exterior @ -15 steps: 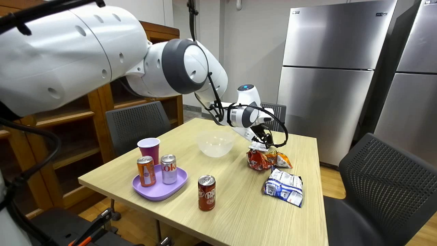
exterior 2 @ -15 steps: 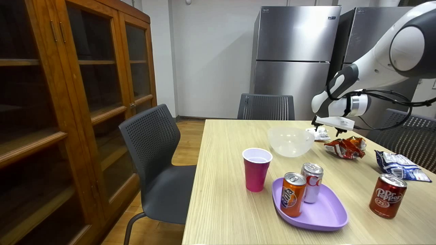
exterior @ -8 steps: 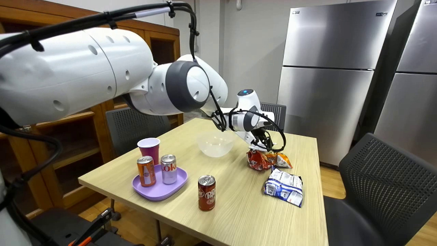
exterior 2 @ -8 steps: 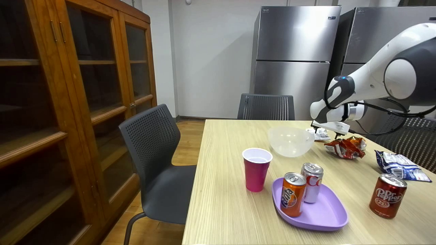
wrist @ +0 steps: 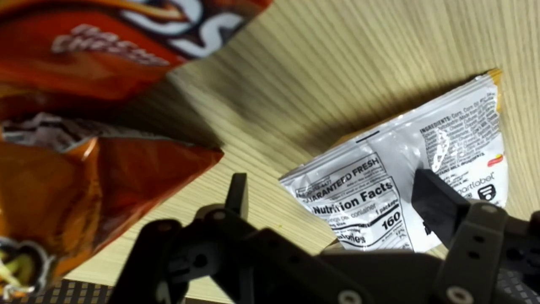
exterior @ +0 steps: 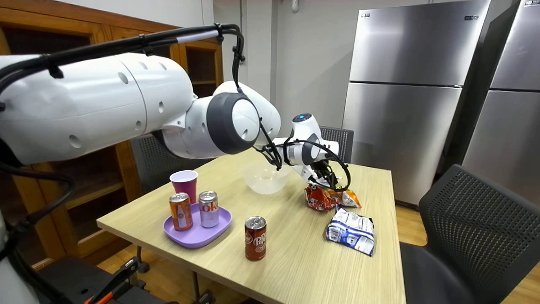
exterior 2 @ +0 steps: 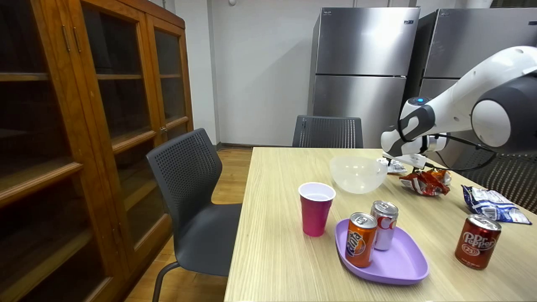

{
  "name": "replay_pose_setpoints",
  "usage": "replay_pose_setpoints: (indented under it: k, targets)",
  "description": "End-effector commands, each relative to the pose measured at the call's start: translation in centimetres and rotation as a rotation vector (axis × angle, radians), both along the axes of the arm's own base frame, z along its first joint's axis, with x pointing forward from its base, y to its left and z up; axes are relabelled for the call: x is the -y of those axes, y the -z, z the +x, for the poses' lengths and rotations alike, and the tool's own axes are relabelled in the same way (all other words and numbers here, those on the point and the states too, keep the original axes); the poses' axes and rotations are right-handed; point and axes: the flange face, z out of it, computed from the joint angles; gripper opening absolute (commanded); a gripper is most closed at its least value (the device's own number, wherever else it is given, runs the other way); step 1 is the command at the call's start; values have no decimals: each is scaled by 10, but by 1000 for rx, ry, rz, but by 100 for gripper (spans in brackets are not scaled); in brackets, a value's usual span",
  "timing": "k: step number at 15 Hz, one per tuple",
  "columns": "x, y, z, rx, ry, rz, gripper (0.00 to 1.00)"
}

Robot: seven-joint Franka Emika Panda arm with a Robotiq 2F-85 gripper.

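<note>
My gripper (wrist: 332,185) is open over a white snack bag (wrist: 367,190) that lies back side up on the table. In the wrist view one finger overlaps the middle of the bag; the other is over bare wood beyond its corner. I cannot tell whether the finger touches the bag. The gripper (exterior 2: 401,165) also shows low beside the white bag (exterior 2: 394,166) in an exterior view. A red chip bag (wrist: 114,46) and an orange bag part (wrist: 114,181) lie beside it; I cannot tell whether they are one bag.
A translucent bowl (exterior: 266,179) stands near the arm. A blue and white bag (exterior: 351,231), a dark red can (exterior: 255,238), a purple tray (exterior: 192,241) with two cans and a magenta cup (exterior 2: 316,209) are on the table (exterior: 303,270). Chairs surround it.
The arm has come down, and the gripper is lower, closer to the white bag. The gripper stays open. The bags, bowl, cans, tray and cup have not moved.
</note>
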Motion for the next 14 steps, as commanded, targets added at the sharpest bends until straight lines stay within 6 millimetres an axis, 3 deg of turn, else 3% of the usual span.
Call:
replay_pose_setpoints:
  k: [1,2,3,4,13,14]
  targets:
    - [1,-6,2,11,40,-6,100]
    - [1,-6,2,12,45,-4,100]
    - [1,-6,2,14,52,-1,75]
    - [1,-6,2,18,57,1,74]
    - [1,-6,2,25,78,3,3]
    - [1,-7,2,25,78,1,1]
